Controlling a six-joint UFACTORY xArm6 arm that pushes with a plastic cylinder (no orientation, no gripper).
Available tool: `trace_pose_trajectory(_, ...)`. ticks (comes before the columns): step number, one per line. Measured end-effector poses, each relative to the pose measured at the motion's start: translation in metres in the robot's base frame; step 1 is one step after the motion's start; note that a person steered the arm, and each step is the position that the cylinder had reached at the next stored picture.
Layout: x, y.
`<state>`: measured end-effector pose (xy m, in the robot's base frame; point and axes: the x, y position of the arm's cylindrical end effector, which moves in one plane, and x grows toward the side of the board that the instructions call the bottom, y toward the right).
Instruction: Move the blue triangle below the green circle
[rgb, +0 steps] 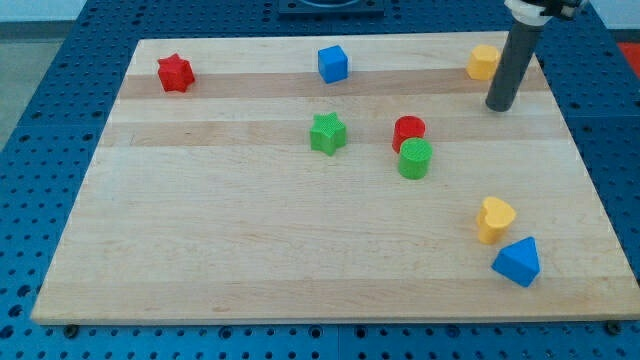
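The blue triangle (517, 262) lies near the view's bottom right of the wooden board (250, 250), just below and right of a yellow heart-shaped block (494, 218). The green circle (415, 159) sits right of centre, touching a red circle (408, 131) just above it. My tip (498, 106) is at the view's upper right, close below and right of a yellow block (483, 62). It is far above the blue triangle and well right of the green circle.
A green star (327, 133) lies left of the red circle. A blue cube (333, 64) sits at the top centre. A red star (174, 73) sits at the top left. The board's right edge is near the tip.
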<state>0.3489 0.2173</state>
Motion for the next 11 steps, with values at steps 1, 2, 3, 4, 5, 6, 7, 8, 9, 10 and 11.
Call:
trace_pose_trajectory(1,0.068,0.0)
trace_pose_trajectory(2,0.096,0.008)
trace_pose_trajectory(3,0.16,0.035)
trace_pose_trajectory(4,0.228,0.026)
trace_pose_trajectory(5,0.27,0.014)
trace_pose_trajectory(6,0.269,0.014)
trace_pose_trajectory(7,0.243,0.006)
trace_pose_trajectory(8,0.234,0.004)
trace_pose_trajectory(9,0.235,-0.004)
trace_pose_trajectory(10,0.235,-0.04)
trace_pose_trajectory(11,0.234,-0.083)
